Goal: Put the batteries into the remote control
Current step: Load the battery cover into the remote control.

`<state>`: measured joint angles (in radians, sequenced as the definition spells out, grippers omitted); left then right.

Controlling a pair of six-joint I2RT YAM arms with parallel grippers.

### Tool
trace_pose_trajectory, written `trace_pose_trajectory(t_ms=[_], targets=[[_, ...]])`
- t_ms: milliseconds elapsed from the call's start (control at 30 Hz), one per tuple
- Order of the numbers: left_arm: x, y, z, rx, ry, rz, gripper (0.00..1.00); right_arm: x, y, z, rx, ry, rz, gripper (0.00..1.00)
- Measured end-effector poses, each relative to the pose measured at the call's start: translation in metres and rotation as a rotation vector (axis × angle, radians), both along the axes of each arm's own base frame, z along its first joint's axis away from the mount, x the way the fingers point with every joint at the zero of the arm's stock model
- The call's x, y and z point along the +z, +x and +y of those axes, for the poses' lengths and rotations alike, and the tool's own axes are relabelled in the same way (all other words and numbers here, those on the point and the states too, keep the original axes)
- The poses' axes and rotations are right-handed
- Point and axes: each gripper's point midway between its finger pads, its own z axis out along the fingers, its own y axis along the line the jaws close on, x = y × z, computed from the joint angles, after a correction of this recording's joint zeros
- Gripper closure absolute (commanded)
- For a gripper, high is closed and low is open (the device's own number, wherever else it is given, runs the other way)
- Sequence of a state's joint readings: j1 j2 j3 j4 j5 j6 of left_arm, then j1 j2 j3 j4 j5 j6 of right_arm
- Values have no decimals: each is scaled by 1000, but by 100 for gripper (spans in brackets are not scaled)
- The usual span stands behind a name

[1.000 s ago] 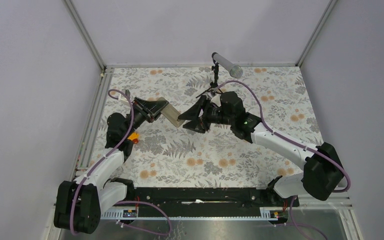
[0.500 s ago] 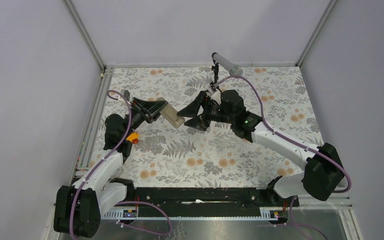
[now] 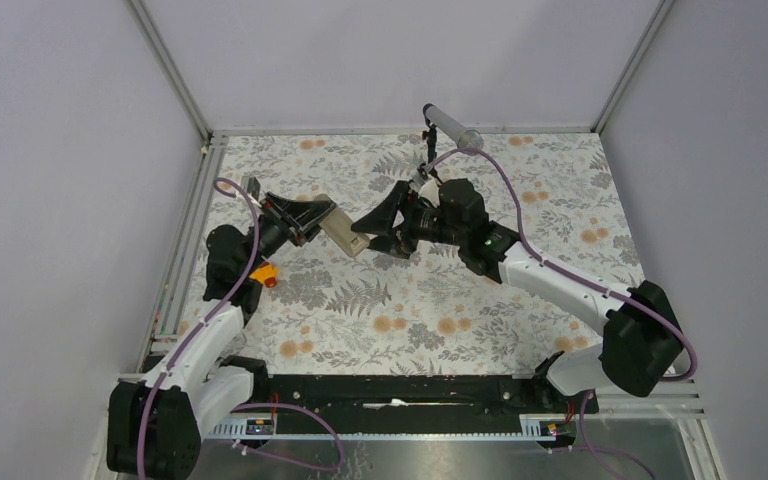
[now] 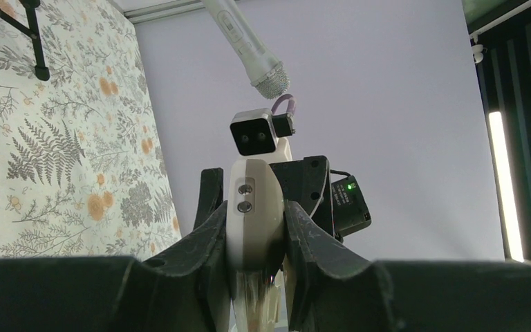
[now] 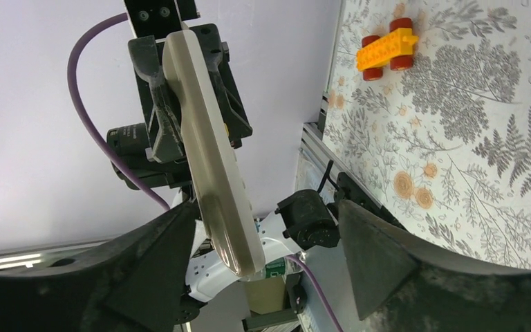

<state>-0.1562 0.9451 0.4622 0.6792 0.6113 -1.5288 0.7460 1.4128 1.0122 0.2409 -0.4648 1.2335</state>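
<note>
Table (image 3: pixel 440 310) middle, off the edges: left pincer (image 4: pixel 252 214) clamps remote control (image 5: pixel 211 166), right pincer (image 5: pixel 266 211) spread.

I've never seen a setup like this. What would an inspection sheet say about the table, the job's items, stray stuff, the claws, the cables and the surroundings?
Surface: table covered in a floral print.
Job's things: remote control held off the table between the two arms; batteries, nothing seen.
Clutter: orange toy car on the table by the left arm; microphone on a small stand at the far edge.
Grippers: left gripper shut on the remote control; right gripper open, its fingers on either side of the remote's free end, no contact visible.
Cables: purple cables looping along both arms.
Surroundings: plain pale walls; metal frame rails.
</note>
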Motion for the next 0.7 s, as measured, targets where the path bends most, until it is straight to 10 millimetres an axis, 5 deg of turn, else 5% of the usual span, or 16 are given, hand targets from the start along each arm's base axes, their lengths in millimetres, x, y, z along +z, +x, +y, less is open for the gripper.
trace_pose_trajectory(t_ms=[200,700], targets=[[4,0,-1,-3,17,1,100,8,0,0,0,45,-45,8],[3,-1,-3,-22,40,19,100,8,-11,13,96,77,-89,54]])
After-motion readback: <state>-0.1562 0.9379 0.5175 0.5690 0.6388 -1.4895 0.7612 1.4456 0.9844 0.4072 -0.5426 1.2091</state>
